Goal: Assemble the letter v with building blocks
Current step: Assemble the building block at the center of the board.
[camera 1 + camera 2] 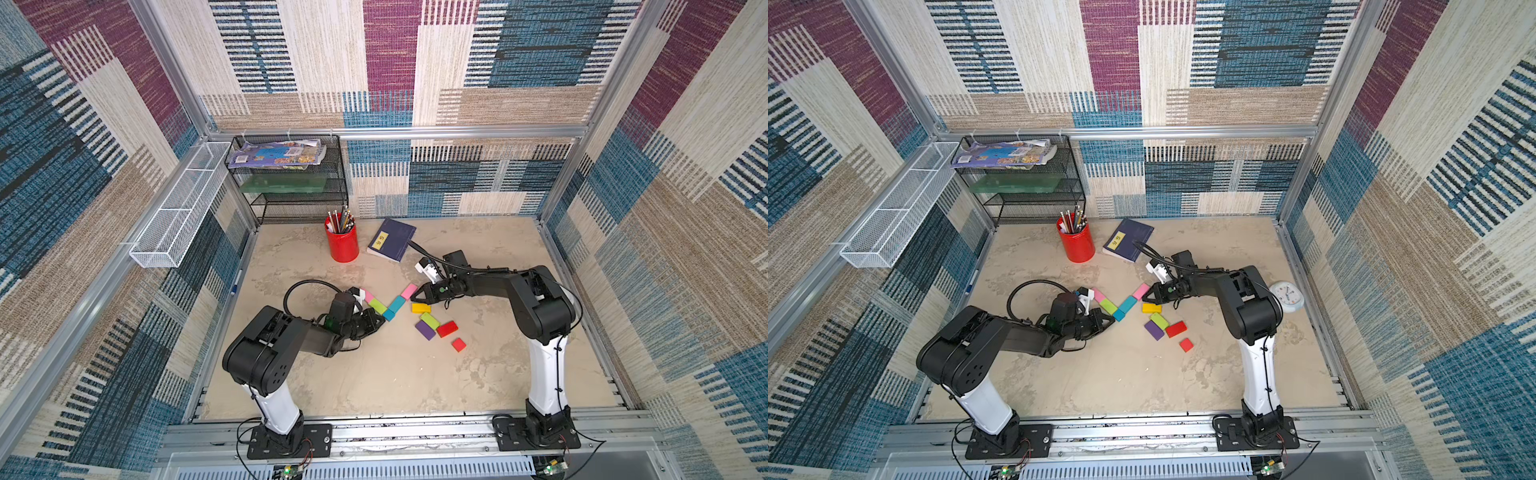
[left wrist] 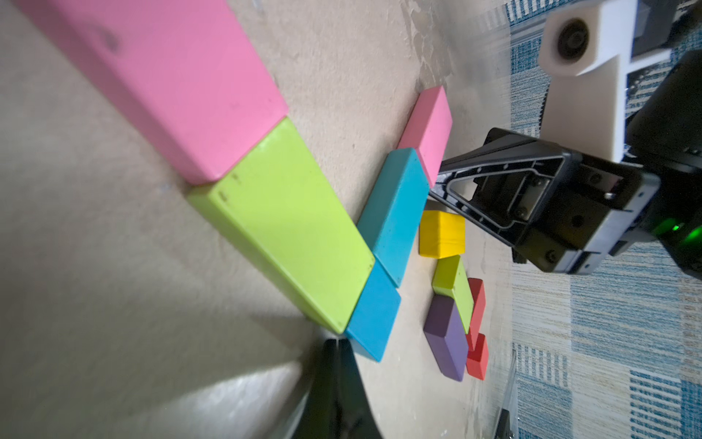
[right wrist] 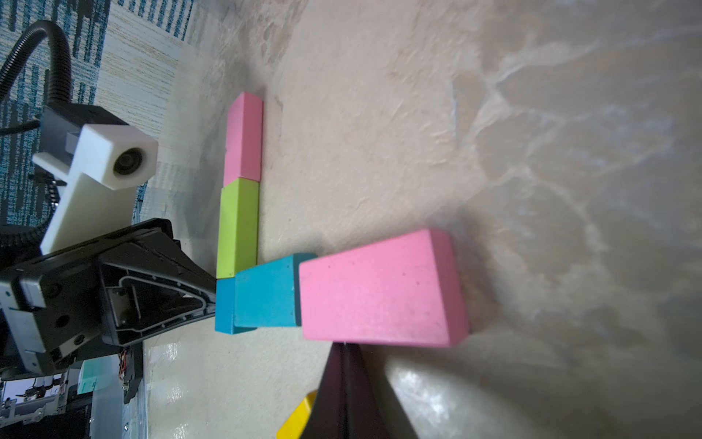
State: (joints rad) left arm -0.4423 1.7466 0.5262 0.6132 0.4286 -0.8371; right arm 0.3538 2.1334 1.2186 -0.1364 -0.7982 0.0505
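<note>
Pink, lime, teal, and we have a V lying flat mid-worktop [image 1: 374,382]: left pink block [image 1: 368,296], lime block [image 1: 377,306], teal square [image 1: 389,315] at the point, teal block [image 1: 397,303], right pink block [image 1: 409,291]. Just beside it we see spares: yellow block [image 1: 421,308], second lime block [image 1: 430,320], purple block [image 1: 425,330], red block [image 1: 447,328], red square [image 1: 459,344]. Left jaws pinched together, holding nothing, tip at the teal square; right jaws likewise, tip at the right pink block.
</note>
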